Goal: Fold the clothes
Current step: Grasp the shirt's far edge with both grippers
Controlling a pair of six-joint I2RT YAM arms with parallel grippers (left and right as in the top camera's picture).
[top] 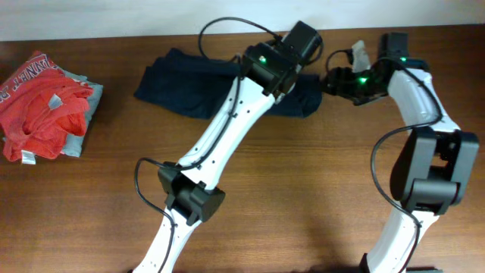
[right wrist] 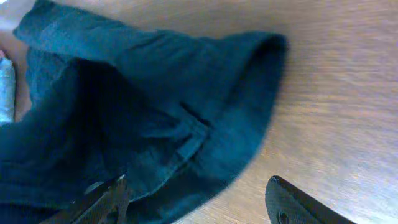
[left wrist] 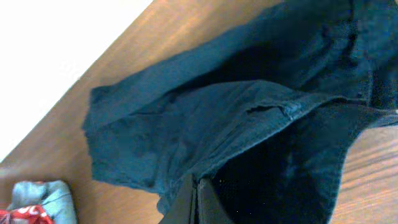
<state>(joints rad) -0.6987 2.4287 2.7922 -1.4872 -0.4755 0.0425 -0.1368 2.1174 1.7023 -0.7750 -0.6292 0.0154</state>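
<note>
A: Left side of the overhead frame?
B: Red garment (top: pixel 38 102) piled on a grey garment (top: pixel 76 144). The clothes (top: pixel 186 80) lay upper centre, rumpled, no neat fold.
A: Claws?
B: Left gripper (left wrist: pixel 198 202) was pinched together on a fold. Right gripper (right wrist: pixel 196 202) stood apart at the cloth's right edge. Folding looked barely begun.

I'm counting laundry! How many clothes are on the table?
3: navy garment back middle; red printed garment far left; light grey garment beneath it. More may be hidden.
</note>
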